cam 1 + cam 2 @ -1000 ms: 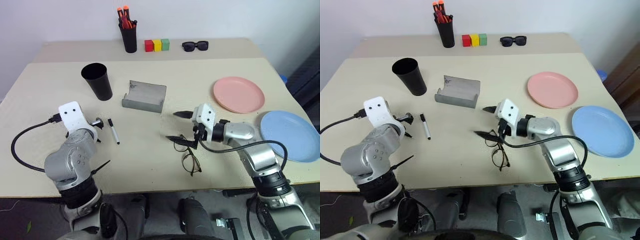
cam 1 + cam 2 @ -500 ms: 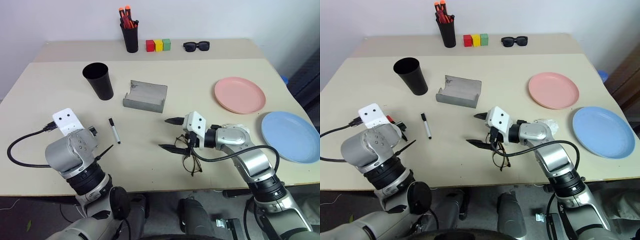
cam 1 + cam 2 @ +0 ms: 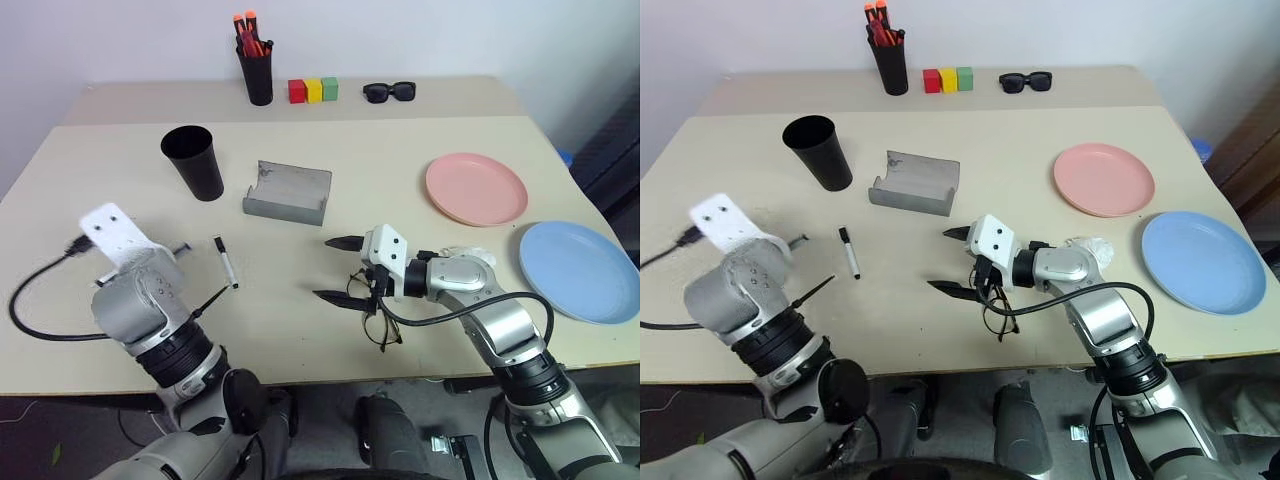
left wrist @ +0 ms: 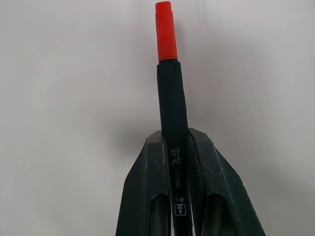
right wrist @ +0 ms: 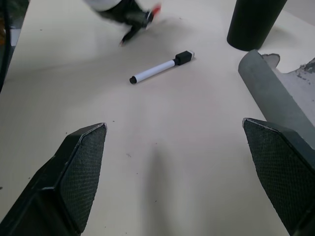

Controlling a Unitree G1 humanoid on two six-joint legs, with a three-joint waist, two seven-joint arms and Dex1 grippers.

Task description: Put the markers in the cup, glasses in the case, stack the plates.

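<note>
The beige table (image 3: pixel 400 160) carries everything. Of the plates, the light blue plate (image 3: pixel 578 271) lies at the table's 3 o'clock edge, and the salmon pink plate (image 3: pixel 477 188) sits apart from it toward 2 o'clock. The grey glasses case (image 3: pixel 288 193) lies open near the centre, with the black cup (image 3: pixel 194 162) upright at its 10 o'clock.

The right gripper (image 3: pixel 338 270) hangs at 6 o'clock from the case, its two black fingers (image 5: pixel 78 167) spread wide and holding nothing. The wire-framed glasses (image 3: pixel 378 320) lie on the table just beside and under it, toward 5 o'clock from the fingertips; whether they touch cannot be told.

The left gripper (image 4: pixel 174 147) has its fingers pressed together on the black marker with the red end (image 4: pixel 170 73), pinching the body so the red end sticks out past the tips. That hand is at 7 o'clock from the cup.

The white marker with the black end (image 3: pixel 226 263) lies on the table between the two grippers, at 6 o'clock from the cup, touched by neither.
</note>
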